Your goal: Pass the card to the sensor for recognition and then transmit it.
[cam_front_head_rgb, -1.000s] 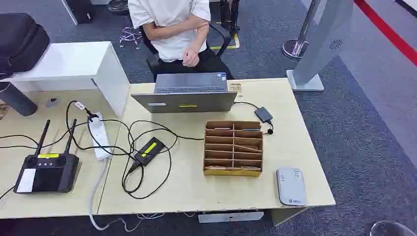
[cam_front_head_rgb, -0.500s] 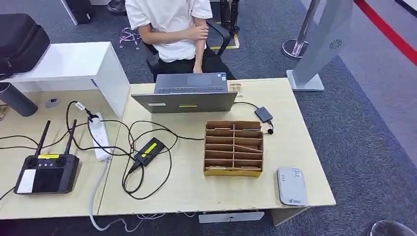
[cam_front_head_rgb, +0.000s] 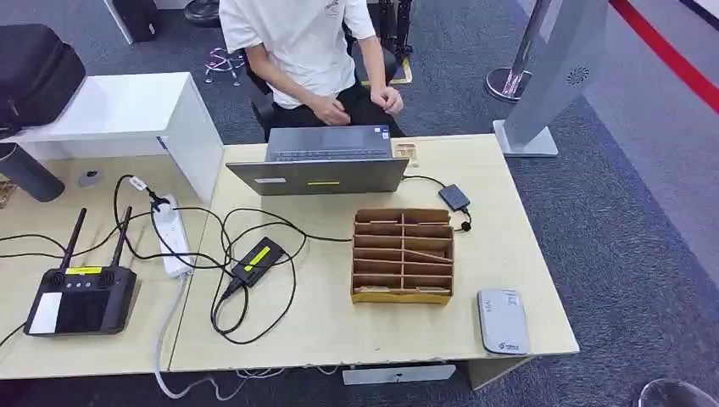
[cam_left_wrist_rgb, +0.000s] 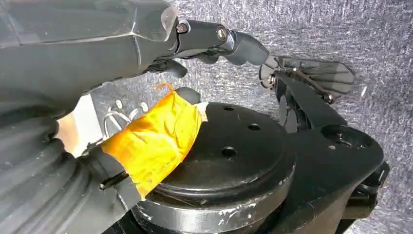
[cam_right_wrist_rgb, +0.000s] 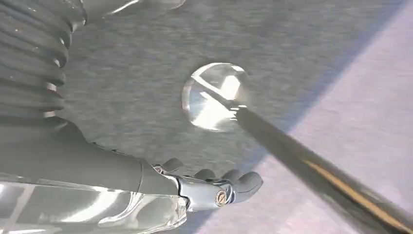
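Note:
A wooden slotted card box [cam_front_head_rgb: 402,255] stands on the light wooden table [cam_front_head_rgb: 339,331], right of its middle. A thin card [cam_front_head_rgb: 428,253] lies slanted in one of its slots. The grey-white sensor pad [cam_front_head_rgb: 502,320] lies flat near the table's front right corner. My left hand [cam_left_wrist_rgb: 97,48] hangs over grey carpet, its fingers apart and holding nothing; its thumb [cam_left_wrist_rgb: 156,139] is wrapped in orange tape. My right hand [cam_right_wrist_rgb: 195,187] also hangs over the carpet with nothing in it.
An open laptop [cam_front_head_rgb: 326,165] stands at the far edge, with a person in a white shirt [cam_front_head_rgb: 297,42] seated behind it. Cables, a power strip [cam_front_head_rgb: 172,236] and a black antenna unit [cam_front_head_rgb: 80,297] lie at the left. A chrome post base [cam_right_wrist_rgb: 214,97] stands on the floor by my right hand.
The person has uncrossed the arms and lowered both hands in front of the lap. Nothing on the table has moved.

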{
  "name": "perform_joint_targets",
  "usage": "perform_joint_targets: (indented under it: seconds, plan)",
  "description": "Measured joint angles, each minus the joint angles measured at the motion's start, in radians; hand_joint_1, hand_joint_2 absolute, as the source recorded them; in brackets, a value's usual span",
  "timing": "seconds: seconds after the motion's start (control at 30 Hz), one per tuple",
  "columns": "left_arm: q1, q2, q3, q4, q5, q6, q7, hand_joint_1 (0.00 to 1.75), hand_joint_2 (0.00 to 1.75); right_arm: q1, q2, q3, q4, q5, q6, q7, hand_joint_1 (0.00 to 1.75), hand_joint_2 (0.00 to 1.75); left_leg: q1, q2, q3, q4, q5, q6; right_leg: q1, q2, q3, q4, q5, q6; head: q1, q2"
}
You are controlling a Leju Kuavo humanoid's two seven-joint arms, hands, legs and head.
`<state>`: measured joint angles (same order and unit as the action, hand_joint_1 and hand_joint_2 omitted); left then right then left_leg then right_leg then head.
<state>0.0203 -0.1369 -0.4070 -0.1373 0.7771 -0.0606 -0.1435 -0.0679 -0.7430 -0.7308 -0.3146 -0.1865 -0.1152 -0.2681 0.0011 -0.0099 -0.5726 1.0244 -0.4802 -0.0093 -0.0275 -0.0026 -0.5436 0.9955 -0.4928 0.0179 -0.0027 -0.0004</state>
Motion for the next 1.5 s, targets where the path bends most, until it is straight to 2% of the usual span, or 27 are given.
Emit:
perform_joint_targets:
  seconds: [0.13,0.17,0.37,0.4,0.47,0.6,0.77,0.9,1.07,1.23,1.37,1.5]
  plan:
    - [-0.003,-0.001,0.000,0.000,-0.007,0.007,0.006,0.00,1.75,-0.048,-0.053,-0.029,-0.033,0.032,0.013,-0.012,0.00,1.75,0.000,0.000,0.000,0.000,0.000,0.001,0.000,0.000,0.000,0.000,0.001,0.001,0.000,0.000]
    - [-0.004,-0.001,0.000,0.000,-0.008,0.011,0.008,0.00,1.75,-0.065,-0.065,-0.029,-0.042,0.047,0.018,-0.020,0.00,0.00,0.000,0.000,0.000,0.000,0.000,0.001,-0.001,0.001,0.000,0.000,0.001,0.001,0.000,0.000]
    - [-0.011,-0.002,-0.001,0.000,-0.018,0.031,0.021,0.00,1.75,-0.202,-0.129,-0.014,-0.120,0.157,0.052,-0.013,0.00,0.00,-0.001,0.001,0.001,0.000,0.002,0.003,-0.001,0.001,0.000,0.000,0.001,0.002,0.000,0.000]
    - [-0.011,-0.003,-0.002,0.000,-0.018,0.033,0.022,0.00,1.75,-0.215,-0.133,-0.010,-0.128,0.161,0.052,-0.011,0.00,1.75,-0.001,0.000,0.000,0.000,0.003,0.004,-0.001,-0.001,0.000,0.000,0.001,0.002,-0.001,0.000]
    - [-0.011,-0.003,-0.002,0.000,-0.018,0.034,0.022,0.00,1.75,-0.236,-0.139,-0.006,-0.142,0.170,0.057,-0.014,0.00,1.75,-0.001,-0.003,-0.001,0.000,0.003,0.004,-0.001,-0.004,0.001,0.000,0.001,0.002,0.000,0.000]
    - [-0.013,-0.004,-0.002,0.000,-0.021,0.037,0.024,0.00,1.75,-0.322,-0.140,0.049,-0.191,0.246,0.126,-0.025,0.00,1.75,-0.002,0.001,-0.004,0.000,0.003,0.004,-0.001,0.001,-0.001,0.002,0.002,0.003,0.000,0.000]
    - [-0.020,-0.009,-0.002,0.000,-0.020,0.049,0.029,0.00,1.75,-0.523,-0.107,0.211,-0.284,0.323,0.231,0.006,0.00,1.75,-0.002,0.005,-0.003,0.000,0.004,0.004,-0.002,0.005,-0.002,0.004,0.003,0.003,0.000,0.000]
    - [-0.022,-0.009,-0.003,0.000,-0.021,0.045,0.034,0.00,1.75,-0.649,-0.039,0.389,-0.369,0.399,0.259,0.001,0.00,1.75,-0.002,0.004,-0.004,0.000,0.006,0.006,-0.001,0.003,-0.003,0.006,0.004,0.003,0.000,0.000]
    - [-0.022,-0.009,-0.007,0.000,-0.027,0.041,0.034,0.00,1.75,-0.755,0.071,0.632,-0.458,0.454,0.243,0.015,0.00,1.75,-0.001,0.003,-0.003,0.000,0.008,0.004,-0.001,0.002,-0.004,0.007,0.004,0.003,0.000,0.000]
    - [-0.024,-0.008,-0.014,0.000,-0.038,0.041,0.035,0.00,1.75,-0.812,0.202,0.861,-0.530,0.515,0.203,0.014,0.00,1.75,0.000,0.002,-0.003,0.000,0.008,0.003,-0.001,0.002,-0.006,0.008,0.004,0.003,-0.001,0.000]
    - [-0.026,-0.008,-0.027,0.000,-0.045,0.042,0.037,0.00,1.75,-0.834,0.286,0.997,-0.556,0.544,0.161,0.017,0.00,1.75,0.001,-0.002,-0.004,0.000,0.010,0.001,-0.001,-0.002,-0.006,0.008,0.004,0.003,0.000,0.000]
    - [-0.027,-0.006,-0.032,0.000,-0.055,0.042,0.040,0.00,1.75,-0.838,0.360,1.097,-0.565,0.553,0.138,0.017,0.00,1.75,0.001,-0.003,-0.005,0.000,0.010,0.001,-0.001,-0.002,-0.006,0.008,0.004,0.003,0.000,0.000]
